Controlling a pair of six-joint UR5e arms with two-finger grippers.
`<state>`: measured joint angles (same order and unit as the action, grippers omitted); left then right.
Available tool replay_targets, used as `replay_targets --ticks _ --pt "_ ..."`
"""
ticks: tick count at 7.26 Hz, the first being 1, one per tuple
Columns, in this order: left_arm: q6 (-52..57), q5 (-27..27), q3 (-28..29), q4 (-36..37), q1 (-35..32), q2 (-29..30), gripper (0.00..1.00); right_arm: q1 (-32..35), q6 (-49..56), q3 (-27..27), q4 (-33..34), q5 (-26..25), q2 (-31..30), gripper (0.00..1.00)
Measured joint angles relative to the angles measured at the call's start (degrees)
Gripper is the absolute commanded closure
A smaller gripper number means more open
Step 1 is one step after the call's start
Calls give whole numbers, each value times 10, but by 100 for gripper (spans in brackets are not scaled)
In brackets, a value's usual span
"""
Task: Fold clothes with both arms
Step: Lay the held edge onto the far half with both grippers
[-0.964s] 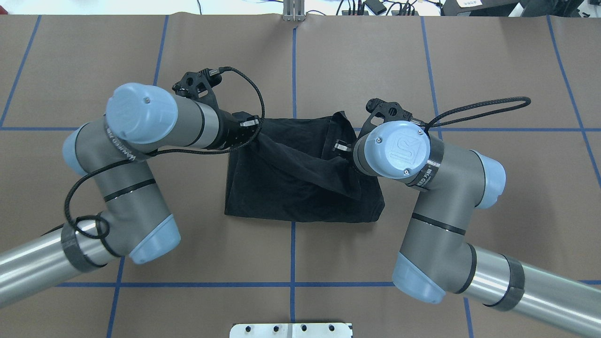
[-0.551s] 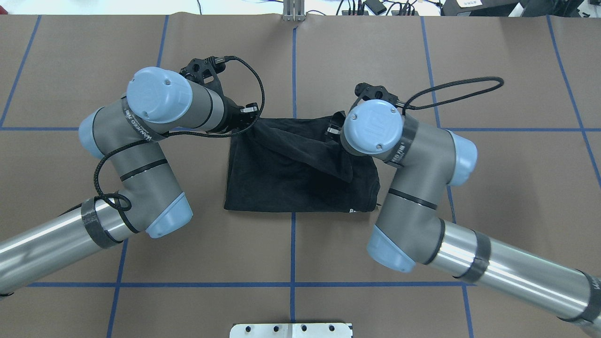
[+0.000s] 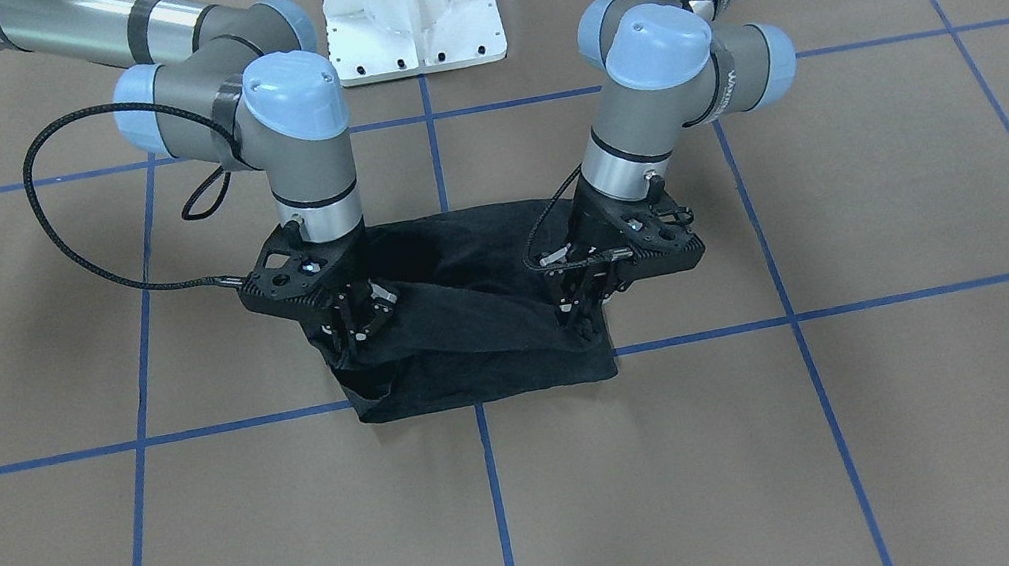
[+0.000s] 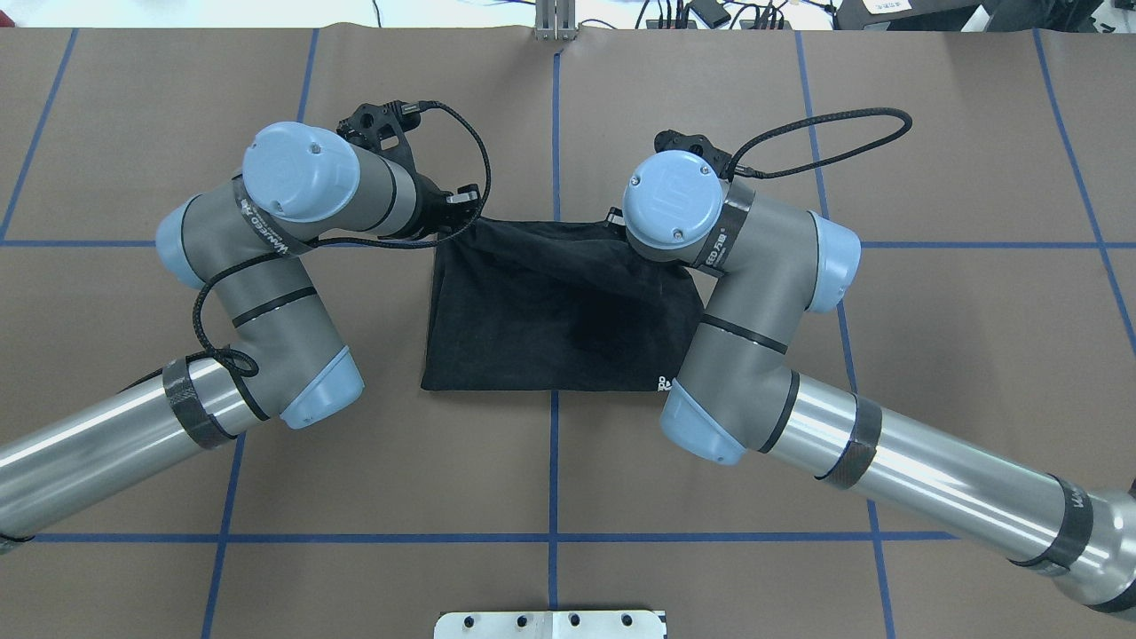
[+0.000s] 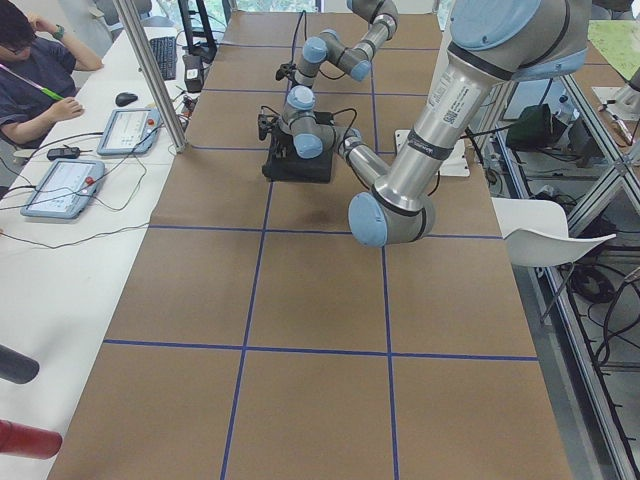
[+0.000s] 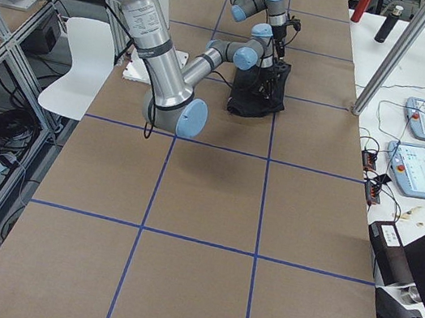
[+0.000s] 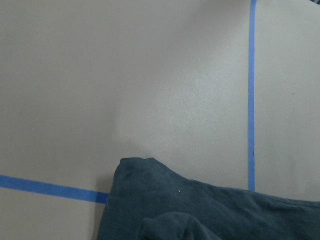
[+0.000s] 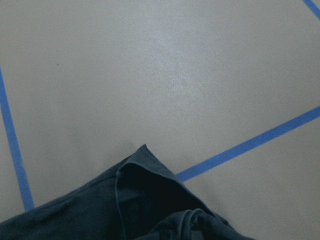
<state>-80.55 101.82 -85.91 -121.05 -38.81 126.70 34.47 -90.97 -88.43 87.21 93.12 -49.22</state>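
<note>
The black T-shirt [image 4: 550,311] lies folded in a rectangle at the table's middle, plain side up, with a small white print at its near right corner [image 4: 664,383]. My left gripper [image 4: 466,209] is shut on the shirt's far left corner. It shows on the right in the front-facing view [image 3: 582,311], pinching cloth. My right gripper [image 3: 357,332] is shut on the far right corner and is mostly hidden under its wrist in the overhead view [image 4: 614,217]. Both hold a folded-over layer low over the shirt [image 3: 474,348]. The wrist views show only shirt edges [image 7: 210,210] [image 8: 125,210].
The white pedestal base [image 3: 410,4] stands on the robot's side of the shirt. Blue tape lines cross the brown table [image 4: 799,133]. A metal post [image 4: 555,18] stands at the far edge. A person [image 5: 30,70] with tablets sits beyond that far edge.
Both arms moved toward the table's far edge, carrying the shirt's lifted layer with them. The raised fold now lies flatter and the shirt forms a neater rectangle.
</note>
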Motion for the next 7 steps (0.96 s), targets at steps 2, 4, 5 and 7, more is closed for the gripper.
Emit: replay_targets --ticks 2,4,5,7 --pt "48 54 -9 -3 -35 0 0 38 34 0 1 91 19 0" --pt "96 94 -13 -3 -55 -9 0 24 48 -37 10 121 23 1" --pt "102 99 -13 -4 -58 -12 0 -11 48 -56 19 104 21 8" --pt "105 101 -13 -8 -59 -14 0 -76 47 -66 37 57 23 100"
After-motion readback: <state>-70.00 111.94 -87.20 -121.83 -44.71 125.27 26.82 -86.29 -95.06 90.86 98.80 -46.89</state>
